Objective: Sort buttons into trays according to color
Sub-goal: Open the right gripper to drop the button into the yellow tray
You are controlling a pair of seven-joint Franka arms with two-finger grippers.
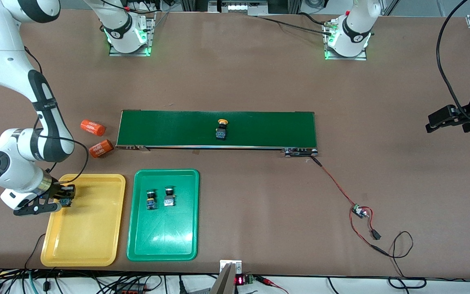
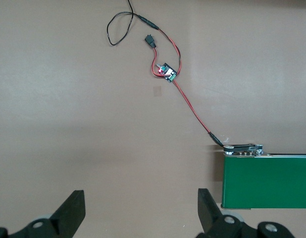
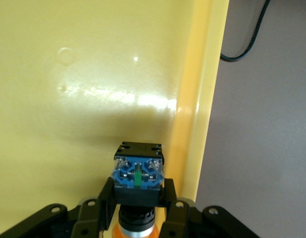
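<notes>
The right pincer (image 1: 67, 199) hangs over the yellow tray (image 1: 92, 237), at the tray's edge toward the right arm's end of the tabletop (image 1: 239, 81), its fingers narrowed onto a yellow-capped button (image 3: 137, 173). In the right wrist view the button's black-and-blue body points down at the tray floor and its cap sits up between the fingers, so its long axis runs along the pincer's own. What the coming release turns on is that the button hangs just inside the tray's rim, not over the tabletop beside it; a straight drop should land it in the tray. Two orange cylinders (image 1: 96, 139) lie on the tabletop farther from the front camera than this tray. Beside the yellow tray, the green tray (image 1: 163, 241) holds two buttons (image 1: 160, 198) lying side by side. The last yellow-capped button (image 1: 221, 130) lies on the conveyor belt (image 1: 169, 128), near its middle, roughly midway between the two arms' bases. The left pincer (image 1: 433, 122) waits with its jaws wide and empty, over bare tabletop at the left arm's end.
</notes>
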